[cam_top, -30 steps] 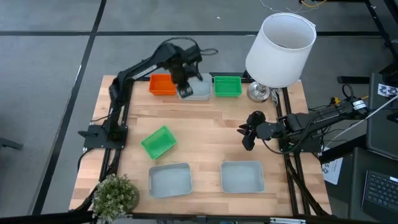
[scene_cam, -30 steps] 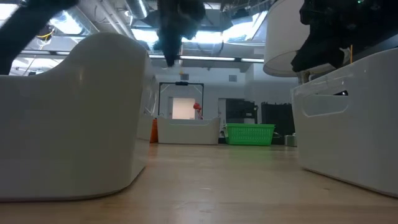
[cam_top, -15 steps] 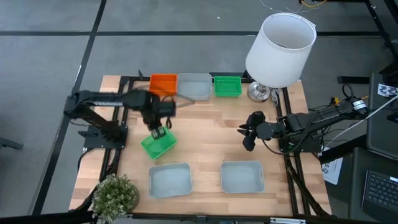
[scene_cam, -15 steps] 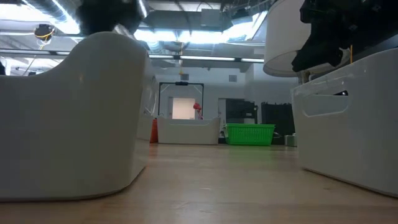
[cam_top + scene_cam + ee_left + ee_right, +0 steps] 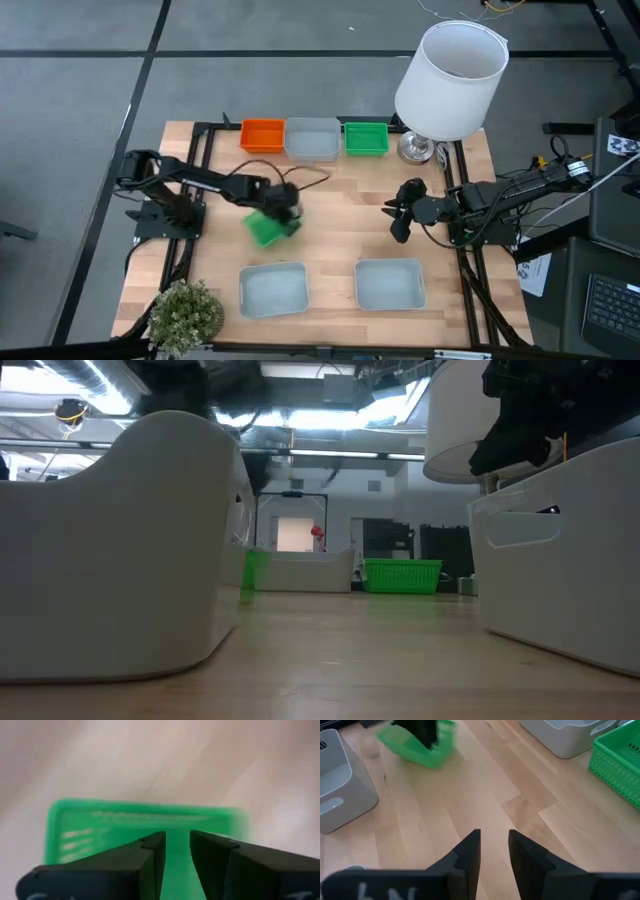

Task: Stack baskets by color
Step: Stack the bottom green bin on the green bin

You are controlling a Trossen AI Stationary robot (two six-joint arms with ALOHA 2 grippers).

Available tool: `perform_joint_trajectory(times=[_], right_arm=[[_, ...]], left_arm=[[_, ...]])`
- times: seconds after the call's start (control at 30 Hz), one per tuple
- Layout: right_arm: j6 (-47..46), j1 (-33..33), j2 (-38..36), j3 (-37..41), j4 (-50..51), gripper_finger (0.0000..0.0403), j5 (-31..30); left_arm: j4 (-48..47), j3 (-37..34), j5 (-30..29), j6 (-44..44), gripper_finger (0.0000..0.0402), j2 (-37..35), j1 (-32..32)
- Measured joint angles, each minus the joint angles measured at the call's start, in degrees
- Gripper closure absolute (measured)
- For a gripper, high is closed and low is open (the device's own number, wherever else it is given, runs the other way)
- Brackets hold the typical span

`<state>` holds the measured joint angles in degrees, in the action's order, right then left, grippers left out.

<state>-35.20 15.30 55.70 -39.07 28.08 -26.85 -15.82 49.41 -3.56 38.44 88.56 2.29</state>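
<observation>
Now, from above, the left gripper (image 5: 279, 203) sits left of the frame's centre, its fingers pinching the rim of a small green plastic mesh basket (image 5: 266, 229). Half a second ago this basket lay flat a little further left and the gripper was only just reaching it; a second ago the arm was over the top row. The basket now looks tilted, so it is probably being lifted. At the top of the wooden table (image 5: 340, 200) sit an orange plastic basket (image 5: 262, 135), a pale grey-blue plastic bin (image 5: 312, 139) and a second green mesh basket (image 5: 365, 138) in a row. Two more grey-blue bins (image 5: 273, 289) (image 5: 390, 283) lie along the bottom. A big white lampshade (image 5: 450, 78) stands at upper right and a small potted plant (image 5: 186, 312) at lower left. The right gripper (image 5: 398, 216) waits at centre right, holding nothing.

In the low view, a green blur (image 5: 254, 572) of the carried basket shows left of centre.

In the left wrist view, the dark fingers (image 5: 150, 854) stand a little apart, closed on the green basket's (image 5: 100, 827) wall.

In the right wrist view, the fingers (image 5: 469, 851) are slightly spread over bare wood, with the carried basket (image 5: 415, 742) at upper left.

Judging by this, the green basket's likely destination is the one at top right.
</observation>
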Motion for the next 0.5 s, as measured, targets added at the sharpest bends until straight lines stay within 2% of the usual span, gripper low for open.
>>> perform_joint_trajectory(times=[0.07, 0.13, 0.2, 0.3, 0.5], right_arm=[[0.37, 0.0, 0.0, 0.0, -0.01, 0.0303, -0.02], [0.46, 0.0, 0.0, 0.0, -0.01, 0.0303, -0.01], [0.06, 0.01, 0.02, 0.0, 0.06, 0.0303, 0.09], [0.16, -0.01, 0.04, 0.0, 0.11, 0.0303, 0.15], [5.66, -0.01, 0.28, 0.0, -2.52, 0.0303, -1.97]], left_arm=[[15.49, 1.43, -1.05, -7.42, 0.0321, 0.8, 0.26], [23.33, 3.52, 0.4, -13.6, 0.0321, 0.96, 0.61], [20.83, 6.29, 3.34, -15.61, 0.0321, 0.67, 0.61], [11.18, 10.23, 5.09, -16.09, 0.0321, -1.03, 0.16], [-5.67, 13.2, -0.34, -15.58, 0.0321, -1.25, -2.61]])
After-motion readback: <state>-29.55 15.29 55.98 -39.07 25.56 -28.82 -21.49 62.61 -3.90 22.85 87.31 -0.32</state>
